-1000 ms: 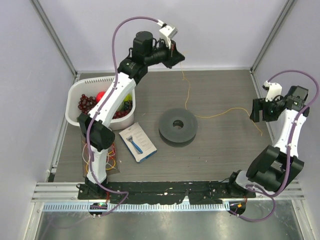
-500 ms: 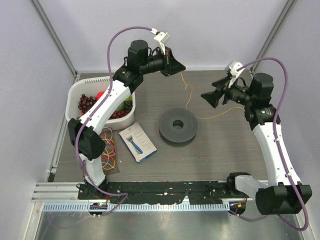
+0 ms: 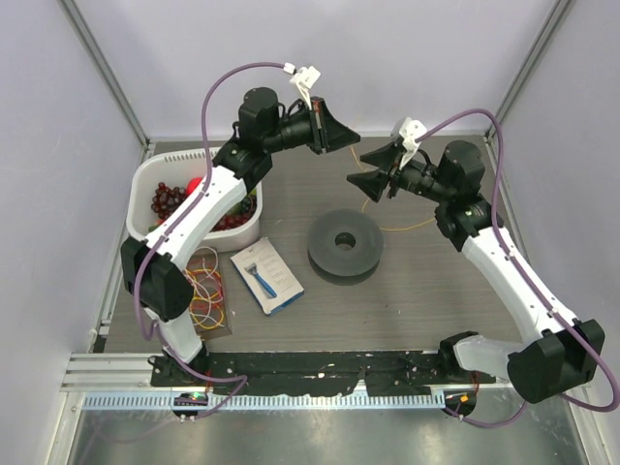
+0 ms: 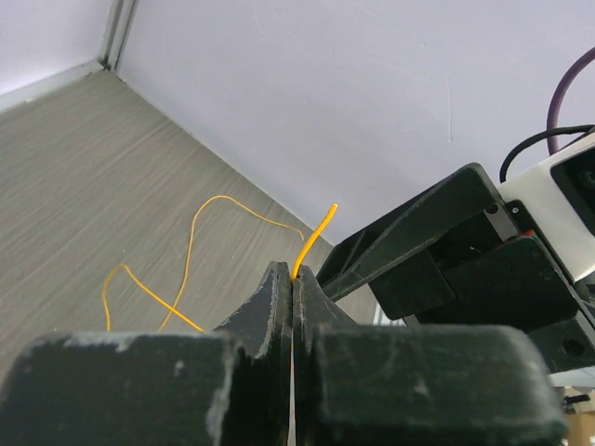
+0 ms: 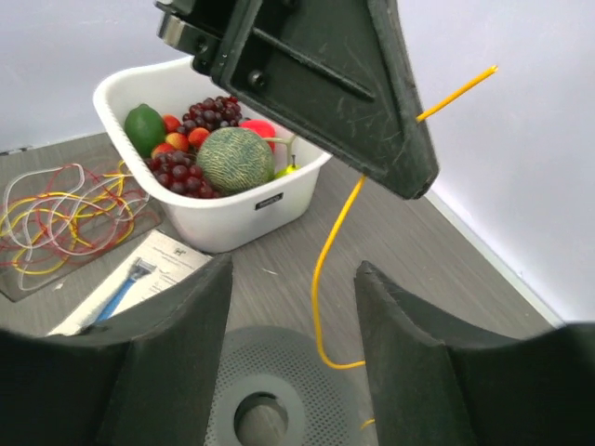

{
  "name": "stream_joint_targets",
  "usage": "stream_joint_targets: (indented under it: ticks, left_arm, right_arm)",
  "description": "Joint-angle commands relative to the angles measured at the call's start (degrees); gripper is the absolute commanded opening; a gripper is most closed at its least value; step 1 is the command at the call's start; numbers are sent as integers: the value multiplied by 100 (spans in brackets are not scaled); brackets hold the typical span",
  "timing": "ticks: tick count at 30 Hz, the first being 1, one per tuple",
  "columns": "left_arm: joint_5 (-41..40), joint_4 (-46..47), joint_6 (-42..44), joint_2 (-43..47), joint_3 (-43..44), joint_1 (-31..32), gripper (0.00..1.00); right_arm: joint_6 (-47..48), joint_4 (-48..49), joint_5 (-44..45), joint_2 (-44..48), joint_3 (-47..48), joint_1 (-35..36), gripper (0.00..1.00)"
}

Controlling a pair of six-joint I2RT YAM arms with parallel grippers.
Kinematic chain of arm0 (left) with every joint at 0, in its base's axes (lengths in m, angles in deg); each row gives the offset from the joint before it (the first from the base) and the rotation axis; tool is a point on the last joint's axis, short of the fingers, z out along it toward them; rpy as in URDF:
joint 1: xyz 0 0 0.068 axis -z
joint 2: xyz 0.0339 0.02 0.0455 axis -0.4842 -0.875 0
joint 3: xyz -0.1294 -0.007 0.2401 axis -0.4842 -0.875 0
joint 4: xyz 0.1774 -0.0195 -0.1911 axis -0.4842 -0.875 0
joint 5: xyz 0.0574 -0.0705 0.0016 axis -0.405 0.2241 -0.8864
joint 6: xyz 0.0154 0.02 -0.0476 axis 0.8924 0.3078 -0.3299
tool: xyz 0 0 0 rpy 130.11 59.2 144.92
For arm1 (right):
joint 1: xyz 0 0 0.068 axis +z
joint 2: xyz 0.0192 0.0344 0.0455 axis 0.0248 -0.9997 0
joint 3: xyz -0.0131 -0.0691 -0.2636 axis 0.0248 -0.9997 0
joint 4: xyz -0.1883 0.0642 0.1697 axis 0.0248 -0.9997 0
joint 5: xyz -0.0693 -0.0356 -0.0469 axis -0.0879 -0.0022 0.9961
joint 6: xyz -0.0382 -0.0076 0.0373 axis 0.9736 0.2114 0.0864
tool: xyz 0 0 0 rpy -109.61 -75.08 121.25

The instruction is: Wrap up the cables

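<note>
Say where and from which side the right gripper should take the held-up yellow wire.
Best grip the free stretch of the yellow wire hanging just below the left gripper, not the short tip sticking out beyond it. That stretch hangs nearly upright in open air, so the right gripper should probably come in level from the robot's right, open jaws straddling it.

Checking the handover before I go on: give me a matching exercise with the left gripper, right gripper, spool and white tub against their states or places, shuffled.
Column one:
1. left gripper
2. right gripper
3. spool
4. white tub

Column two:
A. lies flat in the middle of the table
B. jaws apart, holding nothing
C. holds fruit, at the table's left
D. jaws shut on the yellow wire

Pairs: 1-D, 2-B, 3-A, 4-C
</note>
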Motion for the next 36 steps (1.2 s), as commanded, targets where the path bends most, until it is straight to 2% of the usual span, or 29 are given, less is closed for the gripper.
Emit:
stream_joint_targets:
  ticks: [1,4,6,7,8,13,19,21,26,31,36]
  left_arm:
    - [138,405,-246,457,-163,29,0]
    - [129,308,-220,536,-225,11,0]
    - [207,159,-36,580,-190,11,0]
    - [243,-50,104,607,-190,20,0]
    - [260,-200,271,650,-199,3,0]
    - [576,-1079,1272,800,-173,3,0]
    - [709,-2819,2890,704,257,11,0]
    - [621,-3232,3154,633,372,20,0]
    - [428,-3576,3454,554,477,99,0]
    - [59,-4348,4297,239,978,371,0]
    - [-327,-4824,4421,-52,1348,407,0]
  right_arm:
    - [255,517,380,-127,40,74,51]
    - [449,430,433,-127,5,65,37]
    - [615,316,503,-101,13,65,19]
    - [738,237,556,-92,22,65,6]
    - [774,210,652,-75,39,65,1]
    - [1248,-45,794,48,75,65,1]
    - [1723,-370,654,57,285,74,1]
    - [1846,-553,540,66,355,74,1]
    - [2083,-836,258,92,470,83,1]
    - [2180,-950,143,101,567,206,1]
    - [2461,-1258,29,171,672,267,1]
